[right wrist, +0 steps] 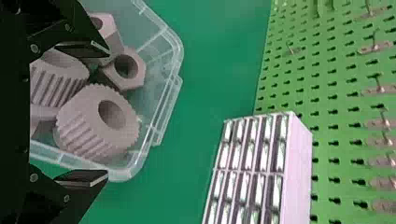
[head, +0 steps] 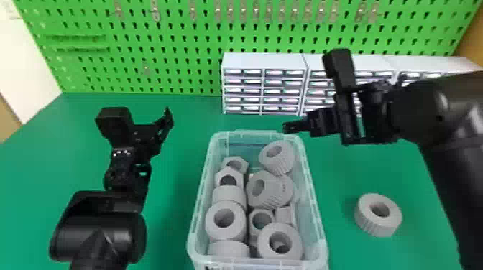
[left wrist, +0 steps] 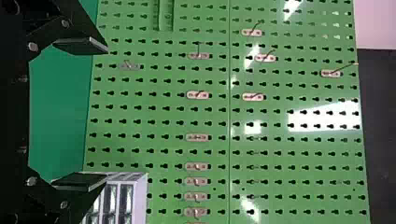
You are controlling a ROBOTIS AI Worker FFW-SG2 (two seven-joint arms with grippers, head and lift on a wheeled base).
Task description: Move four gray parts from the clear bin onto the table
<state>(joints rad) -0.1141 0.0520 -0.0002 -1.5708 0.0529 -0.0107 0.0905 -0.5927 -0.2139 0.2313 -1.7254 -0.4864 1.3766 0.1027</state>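
Observation:
In the head view the clear bin (head: 320, 229) stands at the centre, holding several gray nuts, rings and ribbed gears. One gray ribbed part (head: 378, 215) lies on the green table right of the bin. My right gripper (head: 287, 127) is above the bin's far right corner, near a gray gear (head: 277, 157). In the right wrist view the right gripper (right wrist: 105, 114) is open, with that gear (right wrist: 98, 122) inside the bin beyond its fingers. My left gripper (head: 168, 116) is parked left of the bin, over the table; in the left wrist view the left gripper (left wrist: 105, 114) is open and holds nothing.
White drawer cabinets (head: 264, 88) stand behind the bin, near the right arm. A green pegboard (head: 172, 54) with metal hooks rises at the table's back. Green table surface (head: 179, 143) lies between the left gripper and the bin.

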